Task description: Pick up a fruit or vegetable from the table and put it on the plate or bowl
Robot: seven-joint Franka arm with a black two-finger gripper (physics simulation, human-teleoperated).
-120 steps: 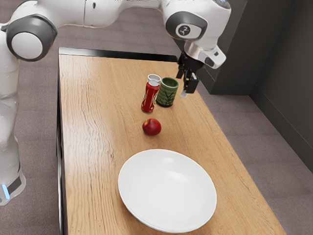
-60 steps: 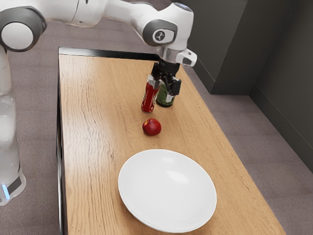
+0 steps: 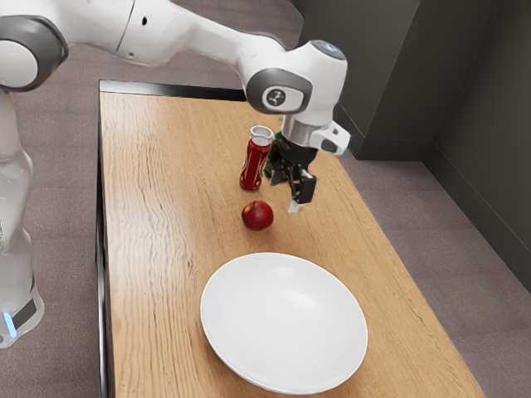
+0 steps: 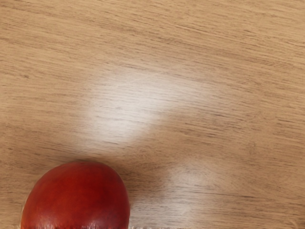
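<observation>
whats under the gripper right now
The open gripper hangs above bare wood of the table. The red fruit lies close beside that spot, not between the fingers. The patch of table beneath the fruit is covered.

Bright, even light; pale glare patches on the wooden table [image 4: 143, 102]; a soft shadow beside the red fruit [image 4: 76, 198].

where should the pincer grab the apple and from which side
Across the widest middle of the apple, coming straight down from above. It is round and sits free on the table, and the ketchup bottle stands apart from it, so a top approach looks clearest. The pincer hangs toward the exterior view's right of it and likely must shift over first.
</observation>
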